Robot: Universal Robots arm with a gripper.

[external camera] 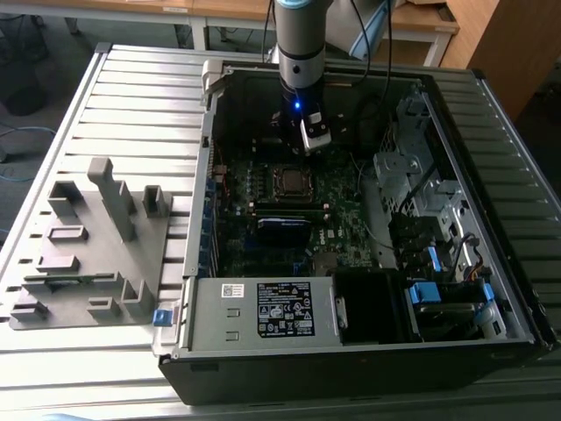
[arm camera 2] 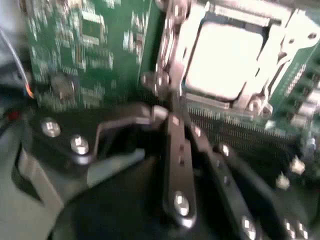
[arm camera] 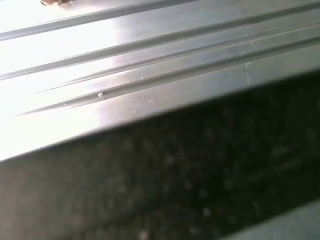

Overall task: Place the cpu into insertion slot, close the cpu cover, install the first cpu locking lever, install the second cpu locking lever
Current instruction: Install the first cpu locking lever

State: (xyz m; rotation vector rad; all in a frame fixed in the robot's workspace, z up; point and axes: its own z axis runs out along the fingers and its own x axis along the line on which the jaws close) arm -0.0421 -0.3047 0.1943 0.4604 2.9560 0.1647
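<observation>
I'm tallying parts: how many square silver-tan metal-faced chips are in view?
1: the square silver-tan chip sits in the silvery-rimmed socket on the green board, in the second wrist view. Others may be hidden.

Open computer case on the table

Case (external camera: pixel 351 342) lies on table (external camera: pixel 131 96); fixture block (external camera: pixel 88 254) at the exterior view's left; insertion slot (external camera: pixel 288 181) on motherboard (external camera: pixel 342 219) inside; arm (external camera: pixel 301 44) above the slot.

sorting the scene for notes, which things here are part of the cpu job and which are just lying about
Job:
- cpu
- insertion slot
- cpu cover
- pincer

Lying about:
- grey fixture tray
- blue-labelled memory stick
- power supply
- drive cage
</observation>
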